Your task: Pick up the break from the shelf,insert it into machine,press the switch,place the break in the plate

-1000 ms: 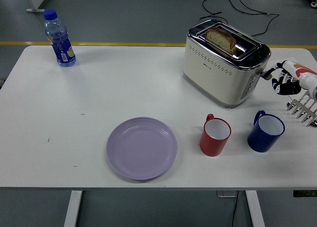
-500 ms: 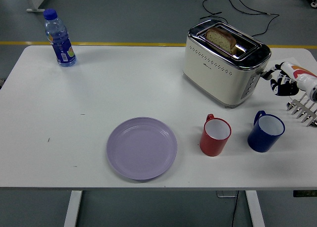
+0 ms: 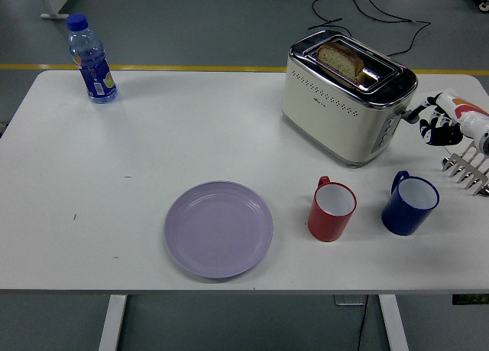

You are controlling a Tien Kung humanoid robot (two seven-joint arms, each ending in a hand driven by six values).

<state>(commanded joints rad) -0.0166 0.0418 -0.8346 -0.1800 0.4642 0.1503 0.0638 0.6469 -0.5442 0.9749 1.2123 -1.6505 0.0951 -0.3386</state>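
1. While seated in the front slot, bread slice (image 3: 341, 60) inside the cream toaster (image 3: 344, 106) on the white table (image 3: 153, 152); pressing the switch looks next.
2. Lilac plate (image 3: 218, 229) waiting at the near edge, well apart.
3. Right hand (image 3: 443, 125) just beside the toaster's lever end; fingers curled nearly closed.
4. Risk: an off-line push could shove the toaster or clip the blue mug (image 3: 410, 204).

Bench (image 3: 153, 137): bottle (image 3: 91, 58) at far left corner. Toaster (image 3: 348, 96) at far right, w/ bread (image 3: 341, 60) in its slot. Plate (image 3: 218, 229) near front edge, center. Two mugs right of plate: one (image 3: 331, 209) just beside, other (image 3: 409, 203) further right. Rack (image 3: 467, 167) at right edge.
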